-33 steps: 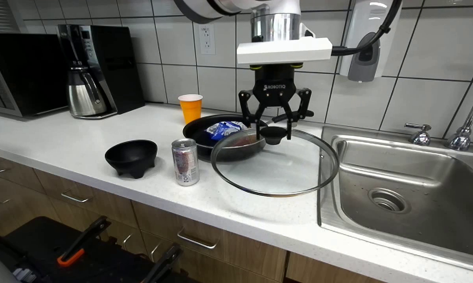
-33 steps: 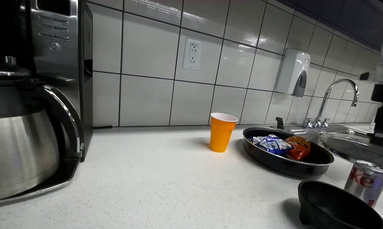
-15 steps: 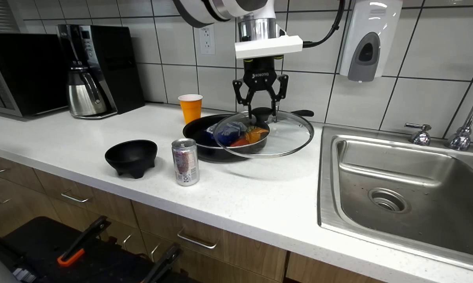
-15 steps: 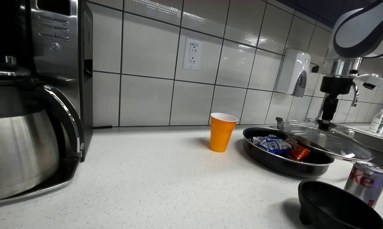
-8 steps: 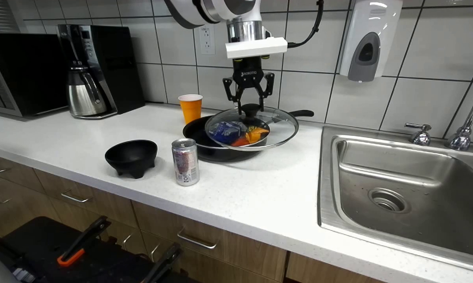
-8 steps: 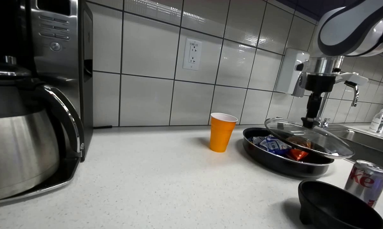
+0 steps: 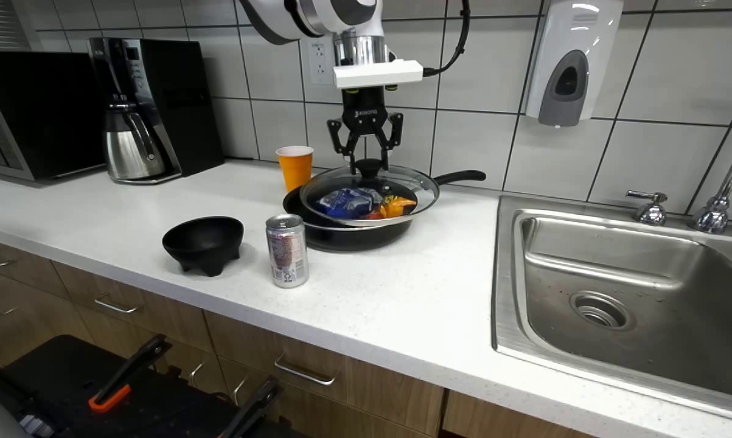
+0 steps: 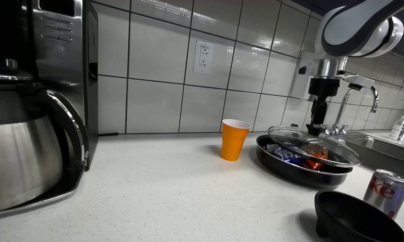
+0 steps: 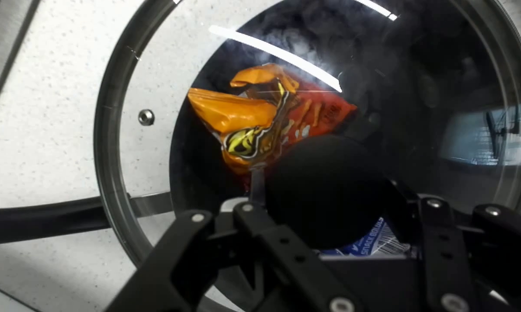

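Observation:
My gripper [image 7: 369, 167] is shut on the black knob [image 9: 325, 190] of a round glass lid with a metal rim [image 7: 429, 198]. The lid is over a black pan [image 7: 353, 238], shifted a little toward the pan's handle [image 7: 463, 176]. In an exterior view a gap shows between the lid [image 8: 346, 153] and the pan [image 8: 296, 175] on the near side; whether the rims touch elsewhere I cannot tell. Through the glass I see a blue snack bag [image 7: 347, 204] and an orange-red snack bag [image 9: 251, 117] in the pan. The knob hides part of the bags in the wrist view.
An orange cup [image 7: 295, 167] stands behind the pan. A silver can [image 7: 287, 252] stands close to the pan's front, beside a black footed bowl [image 7: 203, 240]. A coffee maker [image 7: 159, 109] stands at the left, a sink [image 7: 597, 267] at the right, and a tiled wall behind.
My gripper has carried the lid from beside the sink to over the pan, toward the cup. In the last second it keeps shifting that way. The other things have not moved.

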Available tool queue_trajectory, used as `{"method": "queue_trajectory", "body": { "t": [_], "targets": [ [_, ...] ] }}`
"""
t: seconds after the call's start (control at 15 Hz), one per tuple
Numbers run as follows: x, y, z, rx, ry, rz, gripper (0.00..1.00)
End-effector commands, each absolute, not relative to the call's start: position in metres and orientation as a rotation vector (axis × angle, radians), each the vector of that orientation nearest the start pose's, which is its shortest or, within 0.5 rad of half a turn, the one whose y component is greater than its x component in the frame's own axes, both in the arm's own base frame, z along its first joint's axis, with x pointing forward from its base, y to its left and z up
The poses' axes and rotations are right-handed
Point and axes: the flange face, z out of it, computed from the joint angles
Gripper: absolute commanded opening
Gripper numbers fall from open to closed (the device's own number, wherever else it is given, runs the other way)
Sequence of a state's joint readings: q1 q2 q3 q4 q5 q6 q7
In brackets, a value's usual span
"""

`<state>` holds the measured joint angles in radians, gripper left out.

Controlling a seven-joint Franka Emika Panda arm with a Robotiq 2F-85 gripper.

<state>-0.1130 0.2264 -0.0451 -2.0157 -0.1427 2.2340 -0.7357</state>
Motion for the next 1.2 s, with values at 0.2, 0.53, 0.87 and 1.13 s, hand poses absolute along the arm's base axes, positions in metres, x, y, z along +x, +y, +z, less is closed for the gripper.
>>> {"method": "queue_trajectory", "body": {
  "t": [0.2,0.53,0.87,1.13],
  "targets": [
    [0.588,-0.064,0.362,-3.022,-1.193,0.132,0.39],
    [0.587,-0.060,0.357,-3.017,-1.204,0.147,0.39],
    [0.586,-0.059,0.355,-3.005,-1.203,0.153,0.39],
    [0.587,-0.058,0.352,-3.005,-1.209,0.147,0.39]
  ]
}}
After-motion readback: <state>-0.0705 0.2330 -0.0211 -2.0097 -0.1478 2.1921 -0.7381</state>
